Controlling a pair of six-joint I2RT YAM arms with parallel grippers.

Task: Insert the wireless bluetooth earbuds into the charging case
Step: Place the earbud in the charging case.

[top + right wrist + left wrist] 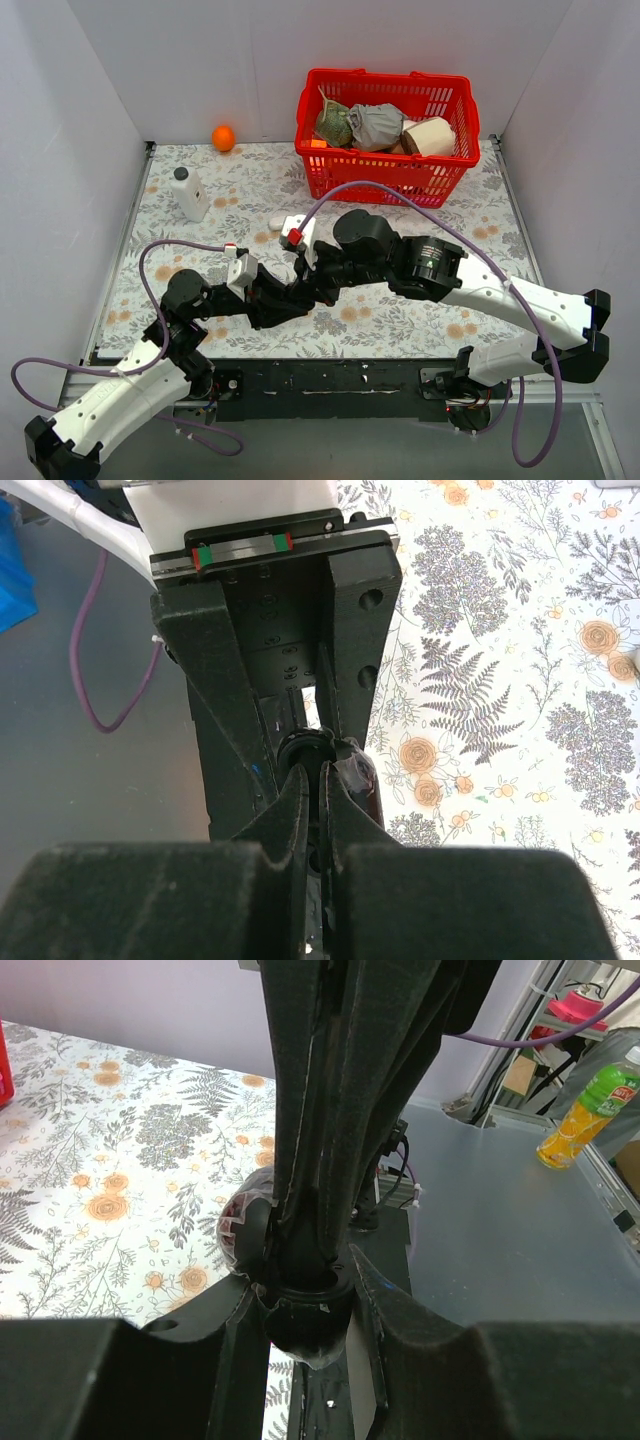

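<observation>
Since both arms were tip-to-tip over the desk (240, 195), we judged insertion was in hand. Left jaws were clamped on the charging case (300, 1345); right jaws were fully closed right at its top. We couldn't tell if one of the earbuds sat btwn the tips; none seen elsewhere. Next move: line up w/ socket, press gently, release.

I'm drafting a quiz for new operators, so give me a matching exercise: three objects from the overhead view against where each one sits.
Things:
1. red basket
2. orange ball
3. white bottle

Places:
a. back left corner
b. left part of the floral cloth, nearer than the ball
c. at the back, right of centre

Pairs: 1-c; 2-a; 3-b
</observation>
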